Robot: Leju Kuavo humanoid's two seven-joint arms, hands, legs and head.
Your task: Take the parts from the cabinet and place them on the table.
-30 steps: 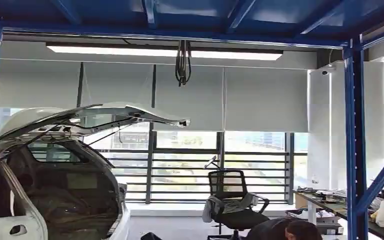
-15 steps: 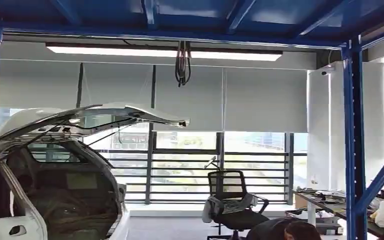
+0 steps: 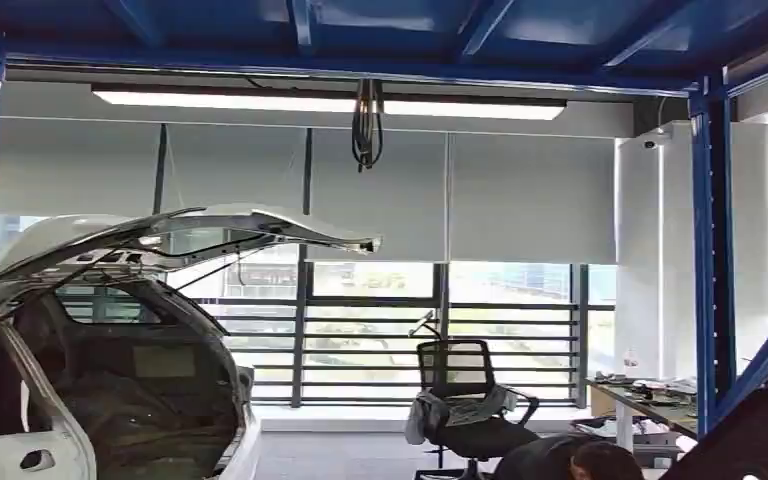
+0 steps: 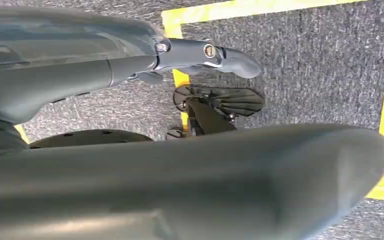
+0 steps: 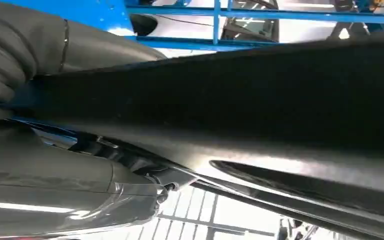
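A large black part (image 3: 752,438) pokes up into the lower right corner of the head view, in front of the blue rack post. In the right wrist view my right hand (image 5: 45,185) grips this black part (image 5: 260,95): the part runs across the picture between the grey ribbed cover and the thick thumb, and hides the fingers. My left hand (image 4: 80,75) hangs above grey carpet with its thumb and a dark finger (image 4: 215,54) apart and nothing between them.
Blue rack posts (image 3: 708,260) frame the head view. A white car (image 3: 110,340) with its hatch raised stands at the left. An office chair (image 3: 465,400) and a cluttered table (image 3: 650,400) stand ahead at the right, with a person's head (image 3: 600,462) low down. Yellow tape (image 4: 280,10) marks the carpet.
The black part has risen into the lower right of the head view and now covers the bag on the table's end. The room itself has barely shifted.
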